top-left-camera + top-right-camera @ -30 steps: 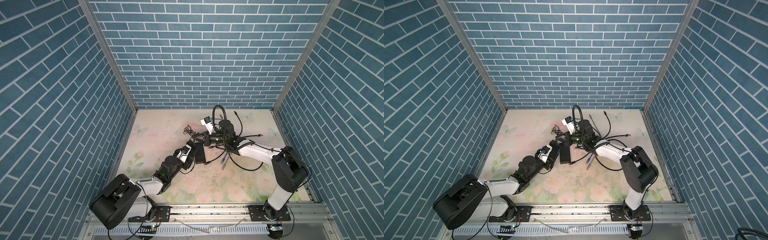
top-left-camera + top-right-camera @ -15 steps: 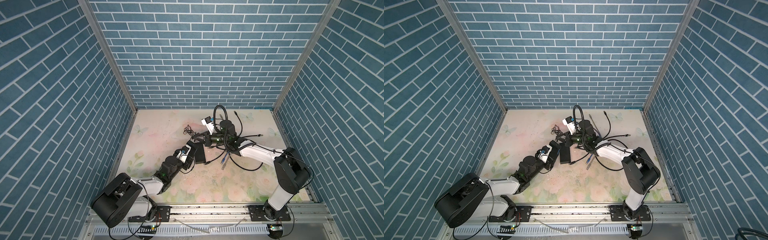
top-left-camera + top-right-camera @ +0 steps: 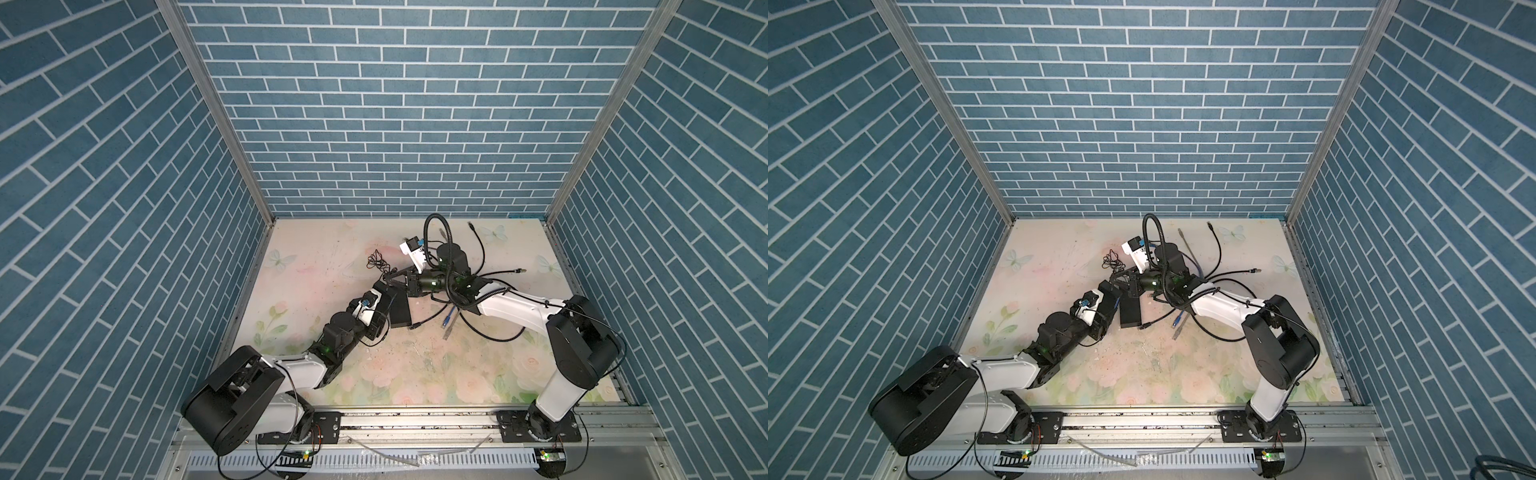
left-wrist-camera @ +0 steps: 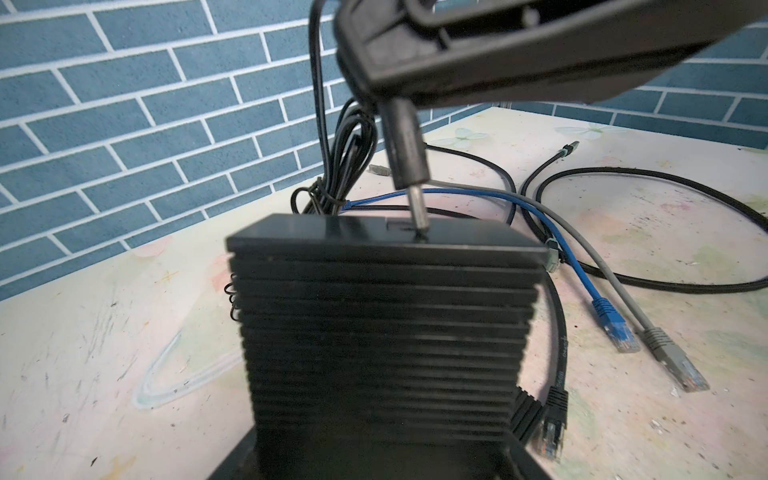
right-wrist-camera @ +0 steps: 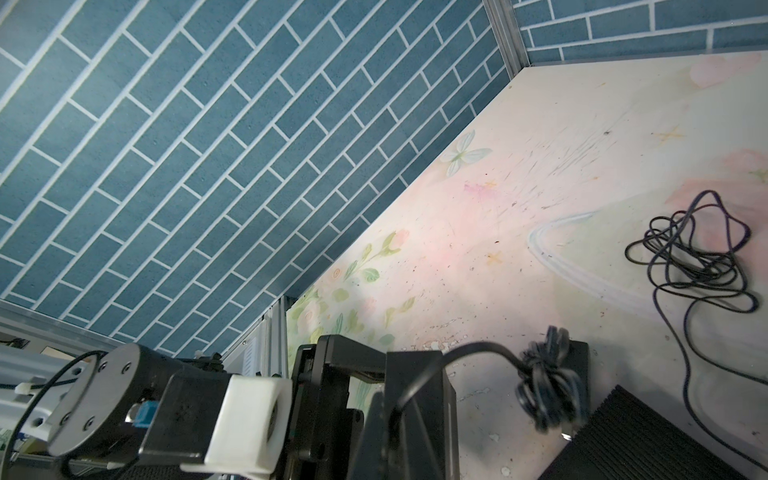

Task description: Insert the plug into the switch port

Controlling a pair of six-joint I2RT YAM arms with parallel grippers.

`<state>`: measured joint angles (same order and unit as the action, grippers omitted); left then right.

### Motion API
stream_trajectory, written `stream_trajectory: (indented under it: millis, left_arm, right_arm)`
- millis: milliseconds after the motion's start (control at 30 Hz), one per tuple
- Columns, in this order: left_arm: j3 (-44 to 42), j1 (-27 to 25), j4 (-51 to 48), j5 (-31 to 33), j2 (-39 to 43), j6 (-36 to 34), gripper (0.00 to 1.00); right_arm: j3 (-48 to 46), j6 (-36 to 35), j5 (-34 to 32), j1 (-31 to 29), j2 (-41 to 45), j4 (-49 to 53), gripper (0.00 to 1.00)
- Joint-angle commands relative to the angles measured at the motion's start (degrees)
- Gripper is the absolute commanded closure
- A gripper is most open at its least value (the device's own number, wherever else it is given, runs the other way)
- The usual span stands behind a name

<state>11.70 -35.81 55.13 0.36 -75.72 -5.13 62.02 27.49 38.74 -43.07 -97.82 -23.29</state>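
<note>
The ribbed black switch (image 4: 382, 332) is clasped by the left gripper (image 3: 388, 305) near the table's middle. At its 12 o'clock end, the plug (image 4: 405, 145) is set tip-first against the end face, pinched tight in the right gripper (image 3: 401, 284). Loose cables (image 3: 490, 328) are strewn toward 3 o'clock.

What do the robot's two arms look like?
The left arm and right arm have white shells between rounded black joints. The left end effector and right end effector are black. Thin black cables trail along both, with small green lights.
</note>
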Motion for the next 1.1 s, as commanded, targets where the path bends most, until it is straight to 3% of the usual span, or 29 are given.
stream_trajectory:
  millis: [0, 233, 1067]
  left_arm:
    - [0.19, -0.05, 3.00, 0.08, 1.80, 1.09, 0.54]
    - [0.13, -0.08, 2.49, -0.70, 3.95, 1.99, 0.53]
    - [0.00, -0.05, 5.46, -0.54, 1.79, 2.77, 0.54]
  right_arm:
    - [-1.52, -3.35, -1.49, -0.72, -0.62, 1.27, 1.00]
    - [-2.61, -4.45, -5.79, -0.81, -0.42, 1.67, 1.00]
    - [-1.85, -5.52, -2.96, -2.53, 0.54, 0.99, 1.00]
